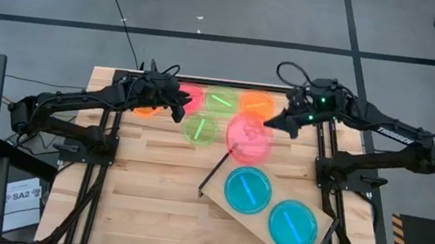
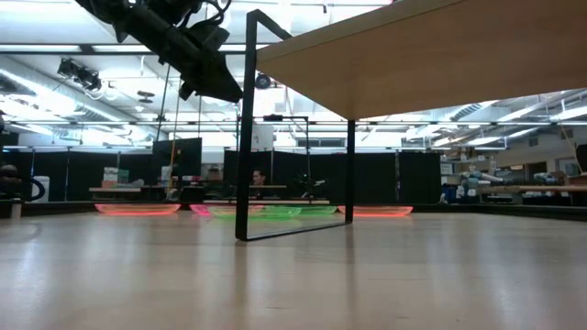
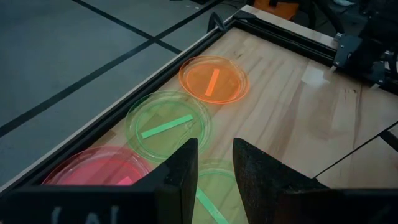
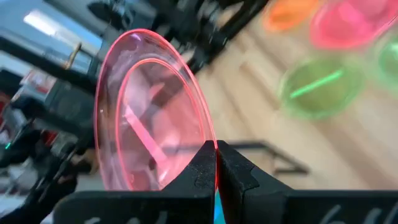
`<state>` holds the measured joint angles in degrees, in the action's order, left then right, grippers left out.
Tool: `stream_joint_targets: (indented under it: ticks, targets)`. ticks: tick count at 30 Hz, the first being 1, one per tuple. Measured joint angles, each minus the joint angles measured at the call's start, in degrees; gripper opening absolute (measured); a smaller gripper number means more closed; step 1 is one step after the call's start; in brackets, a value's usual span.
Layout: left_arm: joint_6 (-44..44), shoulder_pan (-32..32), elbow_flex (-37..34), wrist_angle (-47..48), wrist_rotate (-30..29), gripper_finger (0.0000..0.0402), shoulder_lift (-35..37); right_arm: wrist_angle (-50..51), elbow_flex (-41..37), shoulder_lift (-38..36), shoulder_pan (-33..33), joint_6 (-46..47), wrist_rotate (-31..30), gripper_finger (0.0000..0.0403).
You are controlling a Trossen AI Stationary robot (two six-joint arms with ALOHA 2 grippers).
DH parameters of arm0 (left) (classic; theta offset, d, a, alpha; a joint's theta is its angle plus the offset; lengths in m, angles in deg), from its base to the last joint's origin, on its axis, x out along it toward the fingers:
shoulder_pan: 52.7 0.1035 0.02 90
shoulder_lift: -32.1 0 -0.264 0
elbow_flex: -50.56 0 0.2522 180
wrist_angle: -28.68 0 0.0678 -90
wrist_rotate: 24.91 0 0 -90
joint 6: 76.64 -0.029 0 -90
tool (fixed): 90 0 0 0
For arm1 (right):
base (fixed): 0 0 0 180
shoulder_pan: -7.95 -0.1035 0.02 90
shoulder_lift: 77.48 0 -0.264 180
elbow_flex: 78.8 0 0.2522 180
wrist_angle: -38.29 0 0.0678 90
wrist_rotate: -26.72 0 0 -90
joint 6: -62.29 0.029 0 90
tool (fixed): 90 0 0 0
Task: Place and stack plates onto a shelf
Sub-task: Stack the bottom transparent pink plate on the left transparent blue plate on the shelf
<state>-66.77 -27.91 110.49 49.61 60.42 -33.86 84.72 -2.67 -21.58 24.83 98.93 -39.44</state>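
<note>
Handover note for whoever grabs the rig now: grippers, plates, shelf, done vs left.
Right gripper: shut on the pink plate, holding it by its rim in the air beside the shelf's far end.
Left gripper: open, holding nothing, over the plates at the table's far edge.
Shelf: sits diagonally at the near right of the table, with two blue plates side by side on it.
Done: two blue plates shelved.
Left: shelve the held pink plate, then the ones on the table: two green, two orange, one pink.
</note>
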Motion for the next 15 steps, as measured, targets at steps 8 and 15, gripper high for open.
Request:
stream_joint_targets:
  ticks: [8, 15]
  targets:
    - [0.00, 0.00, 0.00, 0.01, 0.00, 0.0107, 0.00, 1.08, 0.00, 3.04, -11.35, 4.33, -1.72, 0.0011]
    - [0.00, 0.00, 0.00, 0.01, 0.00, 0.0107, 0.00, 1.70, 0.00, 7.40, -18.34, 3.75, -1.77, 0.0011]
